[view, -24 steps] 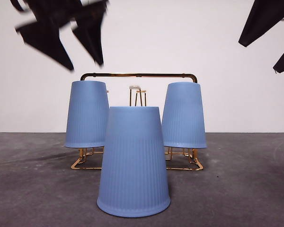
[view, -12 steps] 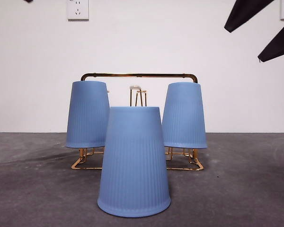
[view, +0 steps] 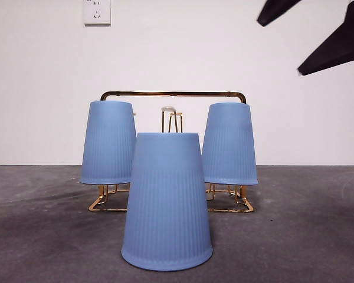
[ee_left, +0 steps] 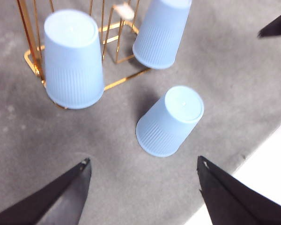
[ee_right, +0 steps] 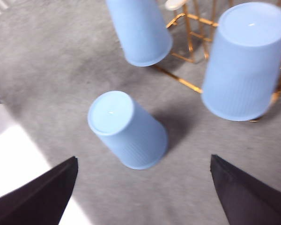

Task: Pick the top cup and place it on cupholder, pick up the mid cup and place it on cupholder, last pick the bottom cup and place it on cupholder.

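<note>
Grey, matte and slightly mottled, the desk (view: 318, 236) carries every item in view, with a white wall behind it. Gold metal wire forms the cupholder (view: 173, 94): a shiny rack with a rectangular base frame, thin upright pegs and an arched top bar, standing at the rear centre of the desk.

Contents of the cupholder: two pale blue cups, each inverted over a peg. The left rack cup (view: 108, 141) and the right rack cup (view: 229, 143) hang at opposite ends of the rack, base uppermost, rims clear of the desk. One centre peg with a pale cap (view: 168, 109) is unoccupied.

A third cup (view: 167, 200) stands inverted on the desk, just in front of the cupholder and apart from it, rim down on the grey surface. All three cups are tapered cones of matte blue plastic with fine vertical ribbing on the lower wall and a smooth band near the flat base.

The right gripper (ee_right: 143, 187) hangs above the third cup, jaws spread wide and holding nothing; the front view shows black jaw tips at the upper right corner. The left gripper (ee_left: 143, 187) hangs high over the same area, jaws likewise apart and unloaded.
</note>
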`<state>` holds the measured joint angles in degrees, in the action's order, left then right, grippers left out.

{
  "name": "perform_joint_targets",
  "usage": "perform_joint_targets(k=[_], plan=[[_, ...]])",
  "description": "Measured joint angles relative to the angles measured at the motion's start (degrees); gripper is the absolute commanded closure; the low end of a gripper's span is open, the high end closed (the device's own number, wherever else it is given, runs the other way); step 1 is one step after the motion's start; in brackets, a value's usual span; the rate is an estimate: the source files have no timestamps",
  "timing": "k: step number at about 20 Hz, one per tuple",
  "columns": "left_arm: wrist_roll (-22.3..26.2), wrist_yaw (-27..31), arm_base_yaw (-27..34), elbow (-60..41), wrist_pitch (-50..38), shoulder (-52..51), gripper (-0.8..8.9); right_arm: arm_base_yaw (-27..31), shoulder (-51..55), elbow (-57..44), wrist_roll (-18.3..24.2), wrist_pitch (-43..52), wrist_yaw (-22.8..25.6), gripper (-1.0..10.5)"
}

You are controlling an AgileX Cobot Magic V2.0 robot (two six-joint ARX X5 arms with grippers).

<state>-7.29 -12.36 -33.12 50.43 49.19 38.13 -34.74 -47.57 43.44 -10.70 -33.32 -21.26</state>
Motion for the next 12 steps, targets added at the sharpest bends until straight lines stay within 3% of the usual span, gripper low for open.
perform_joint_targets(k=[8,12], plan=[[-0.24,0.0,0.0,0.0,-0.11,-0.26,4.63,-6.97,-12.74,8.13,-0.68,1.46,-0.9,4.9],[-0.24,0.0,0.0,0.0,-0.11,-0.28,4.63,-10.67,-21.9,13.18,0.46,1.25,2.23,4.8]])
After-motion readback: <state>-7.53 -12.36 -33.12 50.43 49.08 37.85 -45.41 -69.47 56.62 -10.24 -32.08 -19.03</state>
